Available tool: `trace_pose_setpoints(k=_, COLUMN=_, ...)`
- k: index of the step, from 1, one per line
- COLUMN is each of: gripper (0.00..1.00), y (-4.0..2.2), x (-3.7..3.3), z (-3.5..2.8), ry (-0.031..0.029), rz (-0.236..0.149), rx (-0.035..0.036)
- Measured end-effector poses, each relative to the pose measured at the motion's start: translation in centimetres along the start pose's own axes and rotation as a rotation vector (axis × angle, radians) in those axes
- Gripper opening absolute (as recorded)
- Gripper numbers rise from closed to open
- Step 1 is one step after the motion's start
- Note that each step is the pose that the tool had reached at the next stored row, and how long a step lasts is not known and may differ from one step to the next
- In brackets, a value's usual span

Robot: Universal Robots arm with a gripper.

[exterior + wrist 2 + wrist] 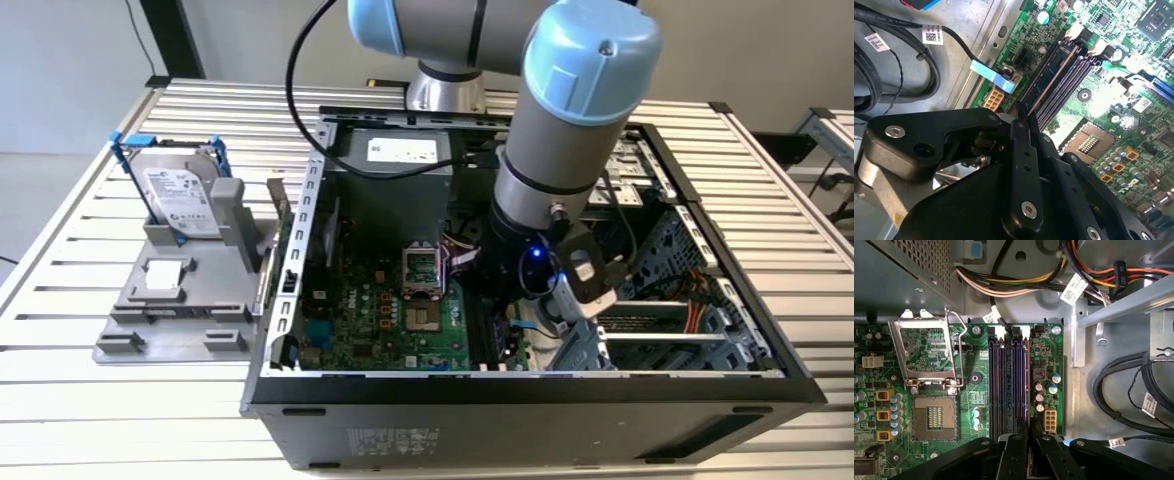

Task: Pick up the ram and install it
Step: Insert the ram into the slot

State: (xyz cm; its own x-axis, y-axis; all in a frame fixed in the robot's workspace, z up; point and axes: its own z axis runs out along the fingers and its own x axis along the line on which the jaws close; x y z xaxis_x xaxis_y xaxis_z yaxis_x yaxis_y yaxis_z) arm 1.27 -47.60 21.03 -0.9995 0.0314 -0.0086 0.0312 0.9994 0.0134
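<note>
The ram (1051, 80) stands edge-up in the motherboard's (1051, 347) outermost black slot, and we see our gripper (1024, 122) clenched on its near end, fingers (1016, 450) pinching the thin stick. Beyond lie the empty slots (1004, 380), the open processor socket (934, 417), then bundled cables (1019, 285) by the case wall.

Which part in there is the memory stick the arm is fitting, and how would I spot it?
Start at the open computer case and find the green motherboard on its floor. Beside the square processor socket run long parallel black slots. The ram is the thin dark stick standing on edge in the outermost slot, reaching up to the gripper; in the second wrist view the neighbouring slots sit empty.
</note>
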Motion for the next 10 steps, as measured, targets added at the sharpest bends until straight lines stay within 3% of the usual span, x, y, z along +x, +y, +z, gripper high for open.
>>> trace_pose_setpoints(k=8, gripper=0.00, y=0.00, x=0.00, z=0.15, ry=0.0000, rz=0.000, rx=0.0001)
trace_pose_setpoints(k=9, gripper=1.00, y=0.00, x=0.00, z=0.15, ry=0.0000, rz=0.000, rx=0.0001)
trace_pose_setpoints(k=10, gripper=1.00, y=0.00, x=0.00, z=0.15, ry=-0.0001, rz=0.000, rx=0.0001)
